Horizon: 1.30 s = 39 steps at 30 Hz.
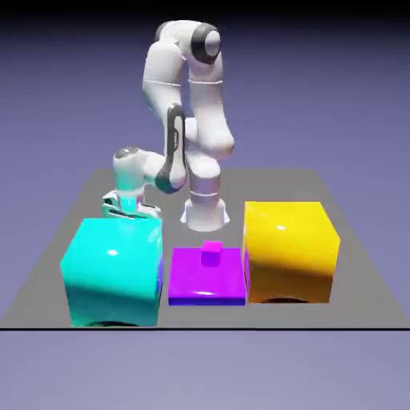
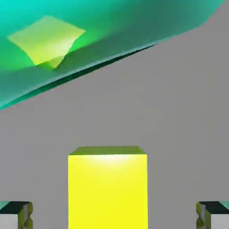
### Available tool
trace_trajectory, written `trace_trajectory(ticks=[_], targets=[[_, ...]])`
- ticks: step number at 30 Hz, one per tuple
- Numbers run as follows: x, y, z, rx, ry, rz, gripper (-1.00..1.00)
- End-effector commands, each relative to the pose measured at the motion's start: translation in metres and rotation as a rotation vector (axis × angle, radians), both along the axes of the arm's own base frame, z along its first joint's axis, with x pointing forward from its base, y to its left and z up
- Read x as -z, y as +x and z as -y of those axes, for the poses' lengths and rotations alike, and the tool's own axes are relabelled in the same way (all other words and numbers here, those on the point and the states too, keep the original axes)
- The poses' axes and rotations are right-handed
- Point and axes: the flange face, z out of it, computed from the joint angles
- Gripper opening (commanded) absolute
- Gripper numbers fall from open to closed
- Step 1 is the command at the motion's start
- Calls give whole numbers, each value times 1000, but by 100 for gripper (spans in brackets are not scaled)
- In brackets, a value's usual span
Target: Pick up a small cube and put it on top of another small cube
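Gripper (image 1: 130,210) sits low behind the big cyan block (image 1: 112,272), jaws spread wide w/ nothing gripped. In hand view, the two grey fingertips (image 2: 15,215) show at bottom corners, far apart. Small yellow-green cube (image 2: 107,188) lies on grey table (image 2: 179,112) betw. the jaws, centred, w/ clear gaps to each tip; not touched. Ahead of the jaws, beyond the cube, cyan block's glossy face (image 2: 112,31) fills the top of the view, w/ a yellow reflection. Exterior view: small cube hidden behind cyan block. Purple flat block (image 1: 206,276) w/ tiny magenta cube (image 1: 212,253) on top, and big yellow block (image 1: 288,252), stand well off to one side of the jaws.
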Motion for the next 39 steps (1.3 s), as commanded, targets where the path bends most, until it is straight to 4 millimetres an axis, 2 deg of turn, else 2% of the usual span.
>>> trace_trajectory(ticks=[1, 6, 7, 8, 17, 19, 20, 23, 29, 30, 36, 39], targets=[[7, 1, 0, -1, 0, 0, 0], [43, -2, -3, -4, 5, 2, 0], [43, -2, -3, -4, 5, 2, -100], [43, -2, -3, -4, 5, 2, -100], [-21, -2, -2, -3, 4, 1, -100], [-27, -4, -3, -4, 5, 2, -100], [-35, -9, 12, 57, 5, 12, -100], [-71, -10, 38, 241, 22, 60, -100], [-154, 14, 38, 518, 156, 195, -100], [-167, 18, 34, 550, 189, 216, -100], [-205, 59, -36, 573, 303, 201, -100], [-187, 82, -100, 470, 229, 114, -100]])
